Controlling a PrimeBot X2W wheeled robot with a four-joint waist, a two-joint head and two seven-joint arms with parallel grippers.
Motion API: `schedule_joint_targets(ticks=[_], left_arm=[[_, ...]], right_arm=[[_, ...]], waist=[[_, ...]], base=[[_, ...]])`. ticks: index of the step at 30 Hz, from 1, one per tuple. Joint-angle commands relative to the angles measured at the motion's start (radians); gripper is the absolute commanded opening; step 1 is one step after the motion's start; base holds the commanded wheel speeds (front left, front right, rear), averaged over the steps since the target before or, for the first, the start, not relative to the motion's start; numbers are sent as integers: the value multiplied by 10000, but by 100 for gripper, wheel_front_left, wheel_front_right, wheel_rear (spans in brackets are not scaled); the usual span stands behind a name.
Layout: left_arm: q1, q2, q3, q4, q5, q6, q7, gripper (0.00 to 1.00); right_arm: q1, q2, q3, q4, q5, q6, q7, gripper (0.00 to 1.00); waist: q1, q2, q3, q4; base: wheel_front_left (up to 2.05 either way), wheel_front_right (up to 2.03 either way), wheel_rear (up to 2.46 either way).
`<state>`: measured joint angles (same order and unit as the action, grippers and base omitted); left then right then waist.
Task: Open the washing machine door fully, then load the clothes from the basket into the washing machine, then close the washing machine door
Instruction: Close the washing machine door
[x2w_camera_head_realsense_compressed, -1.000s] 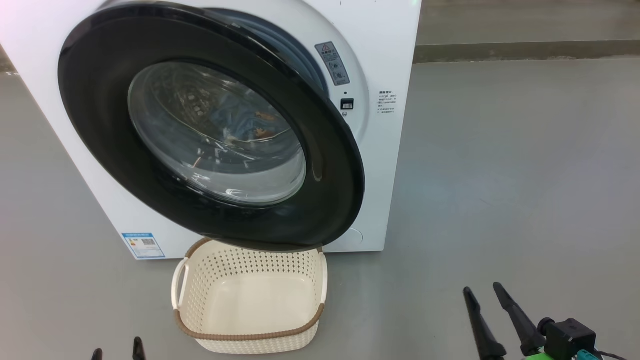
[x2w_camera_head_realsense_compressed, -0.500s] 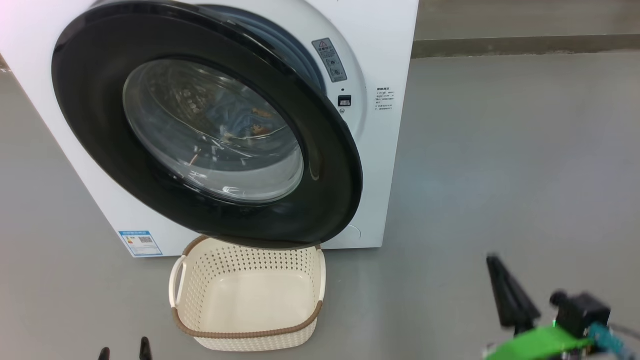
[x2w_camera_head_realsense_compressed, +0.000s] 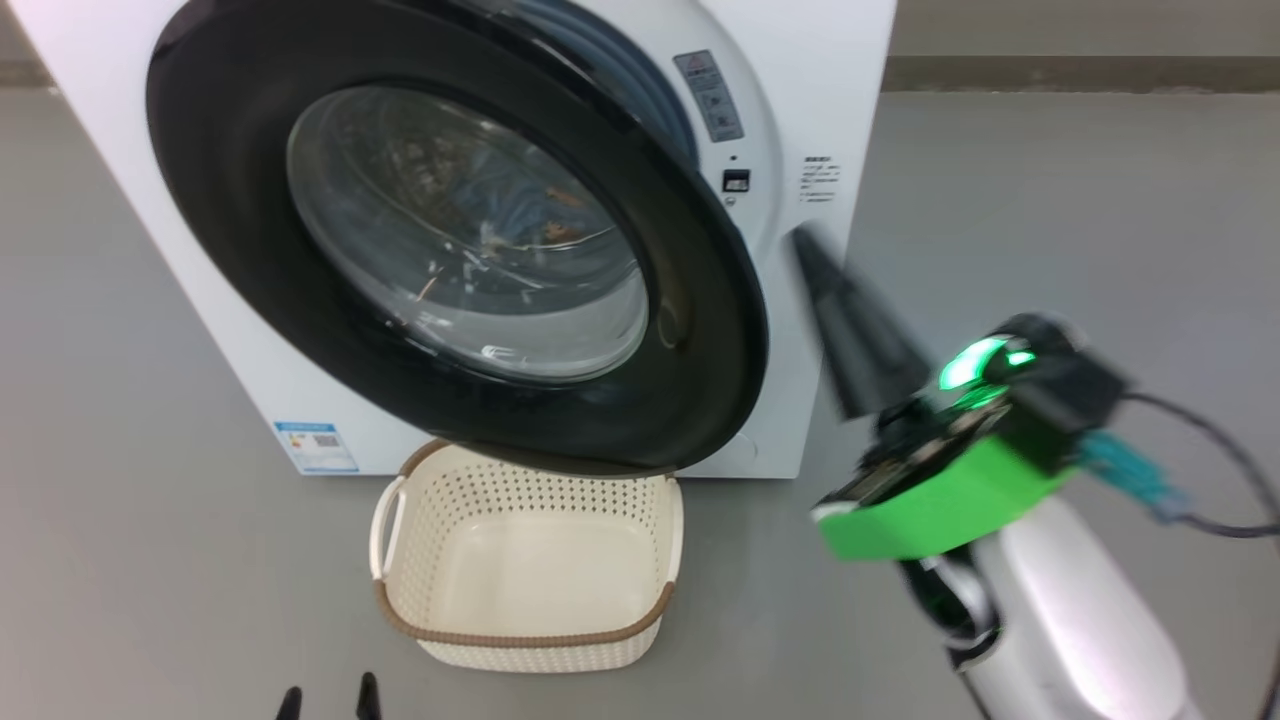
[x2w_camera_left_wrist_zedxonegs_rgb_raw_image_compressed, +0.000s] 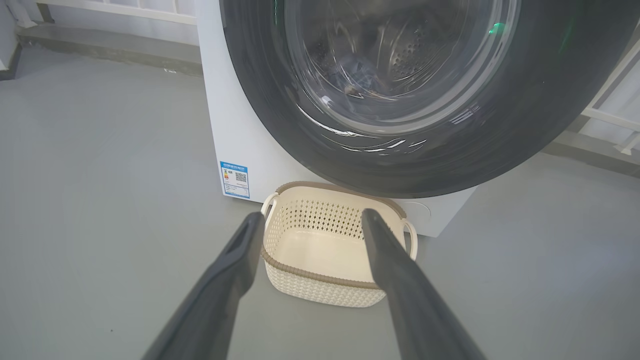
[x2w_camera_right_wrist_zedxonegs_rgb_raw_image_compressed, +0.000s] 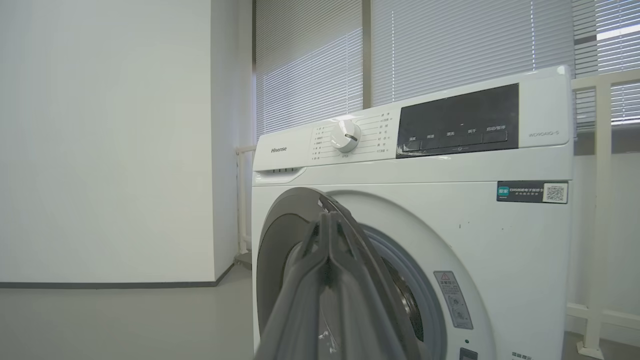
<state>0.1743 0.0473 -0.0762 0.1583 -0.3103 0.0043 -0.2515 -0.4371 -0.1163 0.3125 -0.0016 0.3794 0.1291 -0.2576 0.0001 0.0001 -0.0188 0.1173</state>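
Basket (x2w_camera_head_realsense_compressed: 528, 652) empty on the grey floor (x2w_camera_head_realsense_compressed: 1050, 220), below the lower edge of the half-open washing machine door (x2w_camera_head_realsense_compressed: 460, 250), as I steer the rig through what I judge to be the closing step. The clothes (x2w_camera_head_realsense_compressed: 510, 210), blue with orange print, show through the door's glass, lying inside the drum (x2w_camera_left_wrist_zedxonegs_rgb_raw_image_compressed: 410, 50) of the washing machine (x2w_camera_head_realsense_compressed: 840, 90). The right gripper (x2w_camera_head_realsense_compressed: 808, 245) is raised just beside the door's free edge, its fingers (x2w_camera_right_wrist_zedxonegs_rgb_raw_image_compressed: 325, 280) pressed together on nothing, pointing toward the gap where the grey rubber ring (x2w_camera_head_realsense_compressed: 655, 95) shows. The left gripper (x2w_camera_head_realsense_compressed: 328, 698) hangs low in front of the basket, fingers spread wide and empty.

I expect the door to handle as a stiff, fairly heavy disc that swings only about its hinge, hidden from me on the side away from the right gripper. The black rim is glossy and likely slippery, so pinching it looks poor. A flat push with the closed fingers on the outer rim near the free edge should give the most leverage. I would keep off the bulging glass. The cloth is soft and light. Whether any of it lies across the ring I cannot tell.
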Motion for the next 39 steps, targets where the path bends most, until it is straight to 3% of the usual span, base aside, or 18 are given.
schedule_joint_targets(ticks=[1,7,15,23,39], left_arm=[[-532,31,176,-188,-71,42,-103,100],[-908,31,-409,-283,-392,155,-103,100],[-1439,30,-884,-252,-876,259,-103,100],[-1684,30,-976,-187,-992,300,-103,100],[-1749,30,-1137,-285,-1220,370,-103,100]], right_arm=[[-276,-71,649,114,102,16,-42,0],[-602,-412,1955,1931,505,16,-42,0],[-1160,-587,1679,3195,771,16,-42,0],[-1403,-791,1448,3494,730,16,-42,0],[-1918,-1284,812,3505,565,16,-42,0]], waist=[[-1,-1,223,326],[-1,-1,927,1093],[-1,-1,1831,1987],[-1,-1,2091,2371],[-1,-1,2531,2282]], base=[[0,0,0],[0,0,0],[0,0,0],[0,0,0],[0,0,0]])
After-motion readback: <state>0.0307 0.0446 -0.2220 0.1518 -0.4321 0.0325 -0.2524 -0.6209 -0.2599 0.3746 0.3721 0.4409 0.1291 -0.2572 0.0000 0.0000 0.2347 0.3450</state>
